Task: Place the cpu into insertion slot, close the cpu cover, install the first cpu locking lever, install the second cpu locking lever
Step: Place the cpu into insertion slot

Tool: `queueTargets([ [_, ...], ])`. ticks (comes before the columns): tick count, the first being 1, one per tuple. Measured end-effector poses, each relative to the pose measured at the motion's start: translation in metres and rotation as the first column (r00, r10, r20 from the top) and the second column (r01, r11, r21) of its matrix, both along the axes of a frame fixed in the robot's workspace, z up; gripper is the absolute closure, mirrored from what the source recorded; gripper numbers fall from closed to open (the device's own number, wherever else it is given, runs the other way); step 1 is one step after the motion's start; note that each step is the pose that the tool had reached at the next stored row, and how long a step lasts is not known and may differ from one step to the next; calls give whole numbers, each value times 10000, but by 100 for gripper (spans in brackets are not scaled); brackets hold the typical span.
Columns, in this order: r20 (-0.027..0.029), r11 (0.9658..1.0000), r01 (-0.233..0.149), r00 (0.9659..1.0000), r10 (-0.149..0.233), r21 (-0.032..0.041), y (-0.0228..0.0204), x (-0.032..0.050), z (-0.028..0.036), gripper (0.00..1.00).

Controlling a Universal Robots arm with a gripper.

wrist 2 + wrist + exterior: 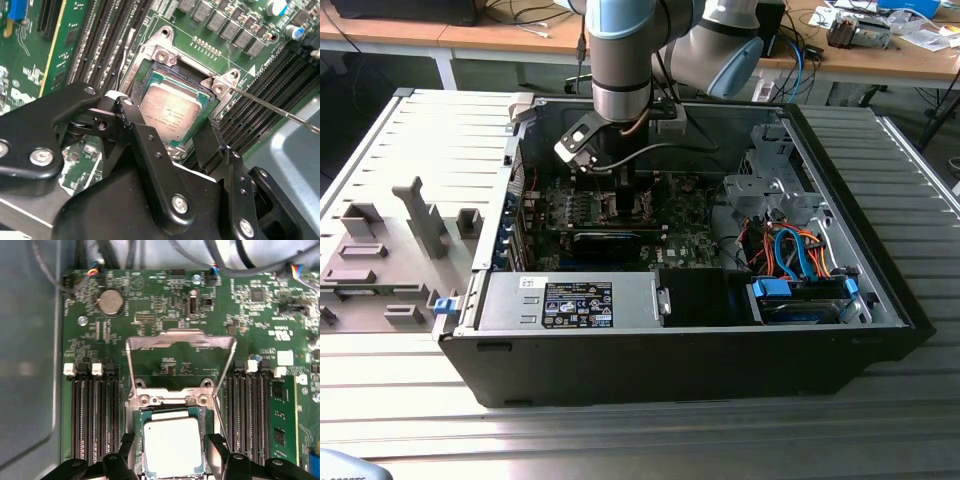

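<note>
The cpu (172, 446) (170, 112), a silver-topped square chip on a green base, lies level in the insertion slot (170, 399) (162, 52) on the green motherboard (620, 215). My gripper (172, 442) (167, 125) (623, 195) is low inside the computer case. Its black fingers are open above the chip, so it is not shut on it. The cpu cover (181, 341) stands swung open beyond the slot. Two thin wire locking levers (280, 112) (123, 60) stick out unlatched on either side of the slot.
Black memory slots (95, 415) (250, 415) flank the socket. In the exterior view the case (880, 300) holds a power supply (570, 300) in front and a drive bay with orange and blue cables (800, 250) at the right. A grey fixture (410, 220) stands outside at the left.
</note>
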State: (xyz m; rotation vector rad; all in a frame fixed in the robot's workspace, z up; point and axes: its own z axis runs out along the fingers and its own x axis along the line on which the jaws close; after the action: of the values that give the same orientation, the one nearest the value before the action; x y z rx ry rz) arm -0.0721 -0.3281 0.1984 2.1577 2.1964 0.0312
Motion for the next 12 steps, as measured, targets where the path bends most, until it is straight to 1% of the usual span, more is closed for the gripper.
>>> queueTargets([
  [6,-1,10000,-10,10000,10,21,-1,0,1,33],
  [7,-2,10000,-11,10000,11,20,-1,-1,2,41],
  [8,-2,10000,-11,10000,11,23,-1,0,2,41],
  [9,-3,10000,-10,10000,10,26,-1,-1,2,45],
  [12,0,10000,-10,10000,10,34,-1,0,1,45],
])
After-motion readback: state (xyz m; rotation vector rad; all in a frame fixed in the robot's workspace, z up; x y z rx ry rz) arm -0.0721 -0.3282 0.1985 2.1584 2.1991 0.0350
